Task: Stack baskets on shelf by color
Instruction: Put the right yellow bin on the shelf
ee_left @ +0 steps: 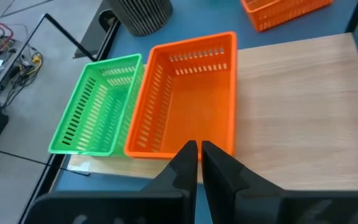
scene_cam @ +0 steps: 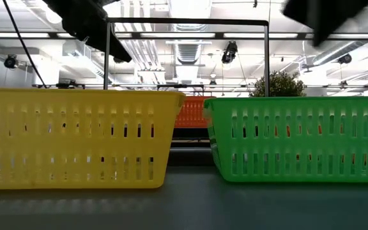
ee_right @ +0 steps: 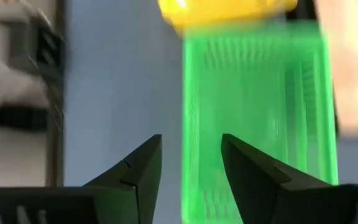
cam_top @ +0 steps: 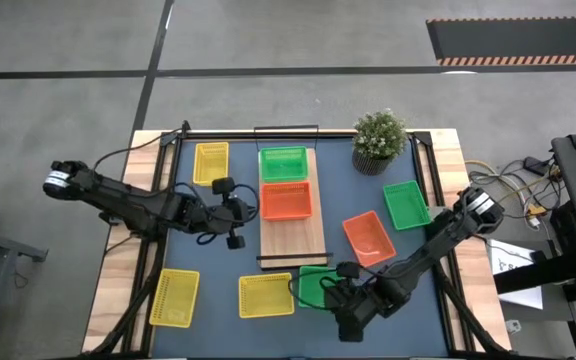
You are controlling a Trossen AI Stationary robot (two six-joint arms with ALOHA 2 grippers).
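The right gripper (ee_right: 190, 163), fingers apart, hovers with a green basket (ee_right: 260, 118) just ahead, its near wall between them. Next, probably: clamp it, then carry it to the shelf (cam_top: 293, 232). The left gripper (ee_left: 199, 157) waits with fingers together.

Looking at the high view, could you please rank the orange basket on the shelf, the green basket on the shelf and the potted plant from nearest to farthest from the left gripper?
From the left gripper, shut, just left of the shelf:
1. Orange basket on the shelf, right beside the gripper, mid-board.
2. Green basket on the shelf, at the board's far end.
3. Potted plant, at the table's far right.
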